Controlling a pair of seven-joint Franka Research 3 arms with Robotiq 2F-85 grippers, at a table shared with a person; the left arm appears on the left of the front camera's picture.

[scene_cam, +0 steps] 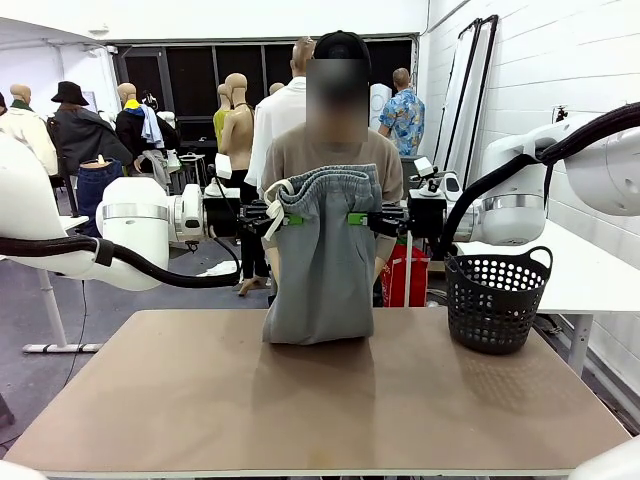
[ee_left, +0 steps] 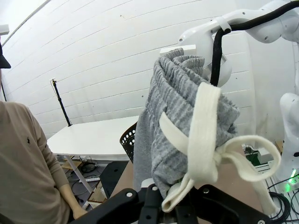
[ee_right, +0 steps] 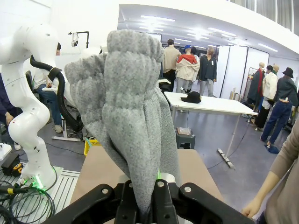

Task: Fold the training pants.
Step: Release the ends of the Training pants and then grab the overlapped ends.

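Observation:
The light grey training pants hang upright over the far middle of the brown table, held by the waistband. Their lower fold rests on the tabletop. My left gripper is shut on the waistband's left end, where the white drawstring dangles. My right gripper is shut on the waistband's right end. In the left wrist view the gathered waistband and knotted drawstring rise from my shut fingers. The right wrist view shows bunched grey cloth clamped between the fingers.
A black perforated basket stands at the table's far right. A person in a beige top stands right behind the hanging pants at the far edge. A white table lies to the right beyond the basket.

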